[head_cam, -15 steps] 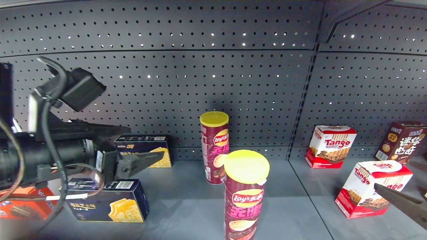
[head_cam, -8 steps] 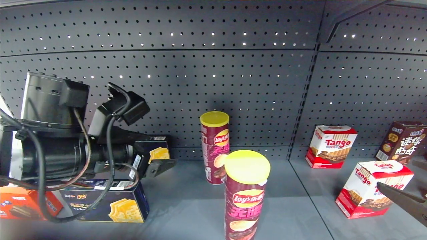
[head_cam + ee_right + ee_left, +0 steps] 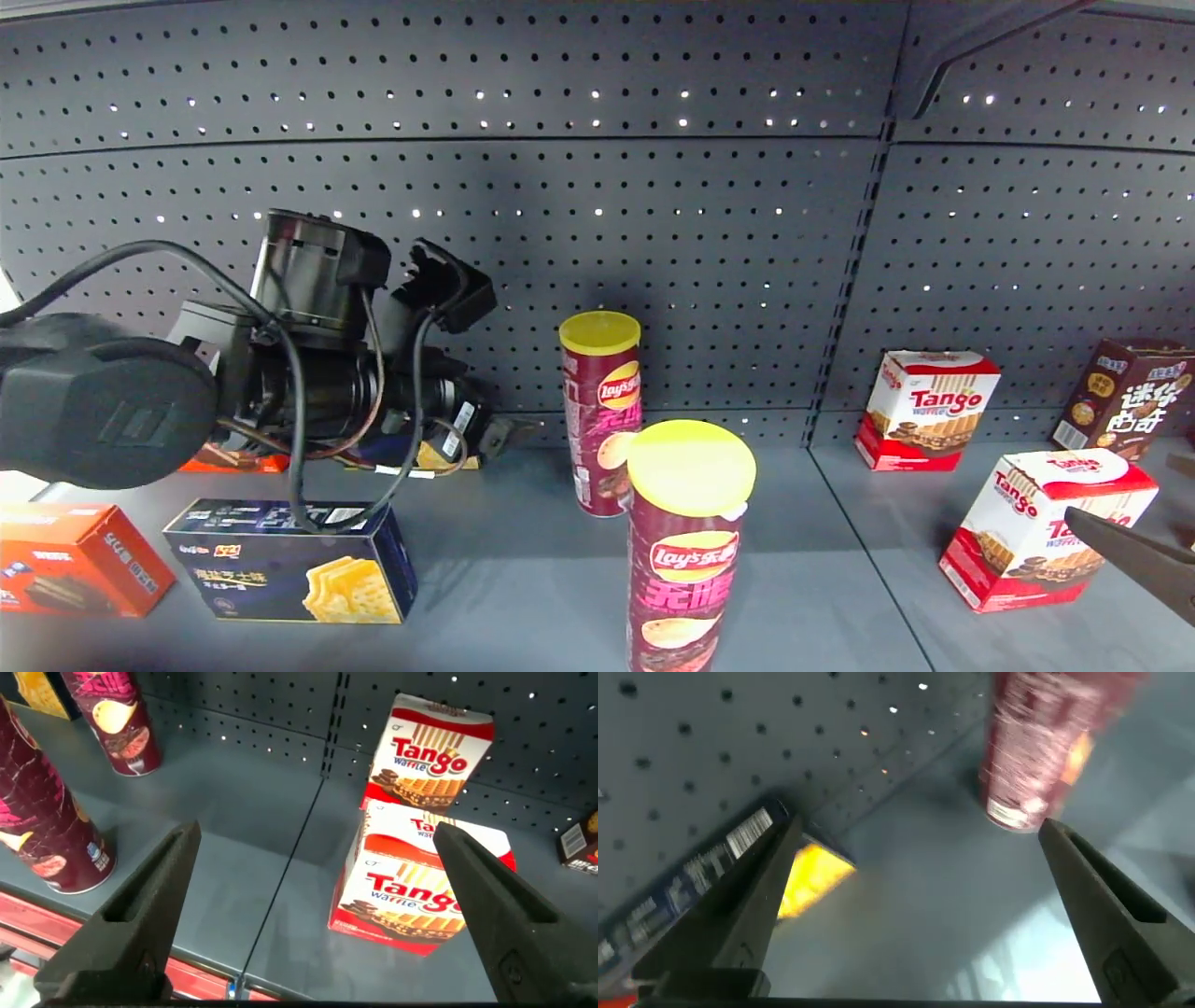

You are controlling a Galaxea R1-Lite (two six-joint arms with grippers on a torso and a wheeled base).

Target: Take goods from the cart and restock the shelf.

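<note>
In the head view the shelf [image 3: 523, 560] carries 2 upright crisp cans, the rear can [image 3: 600, 411] by the pegboard and the front can [image 3: 689, 551] near the edge, both capped with yellow lids. On the left lie a dark-blue cracker box [image 3: 299, 574] and an orange box [image 3: 79, 569], both closed. The left gripper [image 3: 495, 436] sits at the back of the shelf, just beside a second cracker box [image 3: 434, 455] largely hidden behind it. On the right stand a rear wafer box [image 3: 924, 406], a front wafer box [image 3: 1046, 527] and a brown biscuit box [image 3: 1125, 392], with 1 finger of the right gripper [image 3: 1134, 560] low in front of them. The left wrist view shows its gripper spread wide, 1 finger along the second cracker box, the rear can beyond. The right wrist view shows its gripper also spread wide and holding nothing, above the shelf between the front can and the front wafer box.
</note>
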